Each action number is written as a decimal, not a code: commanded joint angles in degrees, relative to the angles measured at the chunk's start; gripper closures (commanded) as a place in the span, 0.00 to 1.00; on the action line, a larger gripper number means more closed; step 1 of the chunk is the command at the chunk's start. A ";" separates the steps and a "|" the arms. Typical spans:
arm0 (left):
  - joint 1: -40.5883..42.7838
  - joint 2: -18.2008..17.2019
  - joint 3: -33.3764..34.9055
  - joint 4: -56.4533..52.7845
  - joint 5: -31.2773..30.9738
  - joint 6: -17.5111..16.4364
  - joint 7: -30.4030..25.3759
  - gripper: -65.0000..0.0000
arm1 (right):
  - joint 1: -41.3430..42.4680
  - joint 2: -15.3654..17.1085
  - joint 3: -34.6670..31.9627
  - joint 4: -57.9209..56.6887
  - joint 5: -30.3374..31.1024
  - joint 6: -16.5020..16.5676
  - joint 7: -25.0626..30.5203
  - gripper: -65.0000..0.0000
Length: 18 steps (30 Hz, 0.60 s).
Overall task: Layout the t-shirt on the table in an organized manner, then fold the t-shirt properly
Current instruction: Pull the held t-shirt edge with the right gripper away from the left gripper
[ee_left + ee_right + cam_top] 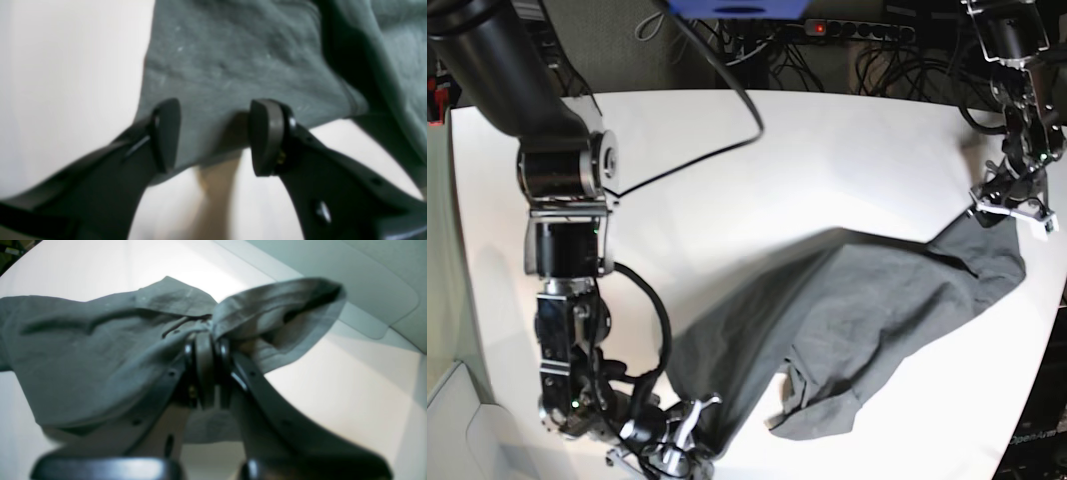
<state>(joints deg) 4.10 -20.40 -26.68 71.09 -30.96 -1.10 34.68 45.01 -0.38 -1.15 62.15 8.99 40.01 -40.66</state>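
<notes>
The dark grey t-shirt (857, 310) lies crumpled in a diagonal band across the white table (777, 170), from front centre to the far right. In the base view my right gripper (689, 425) sits at the shirt's near-left corner. The right wrist view shows that gripper (206, 370) shut on a bunched fold of the t-shirt (93, 366), which hangs lifted over the table (350, 380). At the shirt's far right end is my left gripper (1005, 208). Up close, this gripper (217, 136) is open, its fingers (267, 136) straddling the t-shirt's (233, 60) hem over the table (66, 83).
A black cable (727, 120) runs from the arm on the left of the base view across the table's back. Cables and a power strip (857, 30) lie beyond the far edge. The table's right edge (1052, 330) is close to the shirt.
</notes>
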 commanded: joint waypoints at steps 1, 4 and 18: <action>0.08 -0.83 -0.18 0.16 0.59 0.88 2.12 0.49 | 3.38 -0.45 0.05 -0.30 0.98 -0.01 2.47 1.00; 0.17 -0.83 -0.18 0.08 0.59 0.88 2.12 0.49 | 4.96 -0.89 -0.04 -6.46 0.98 -0.01 4.40 1.00; 0.96 -0.92 -0.18 0.25 0.59 0.88 2.12 0.49 | 7.78 -8.62 -0.39 -18.94 0.81 -0.01 10.38 0.69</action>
<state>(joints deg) 4.78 -20.64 -26.70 71.26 -30.76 -1.10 34.68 50.54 -9.04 -1.58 42.24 8.95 39.64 -31.46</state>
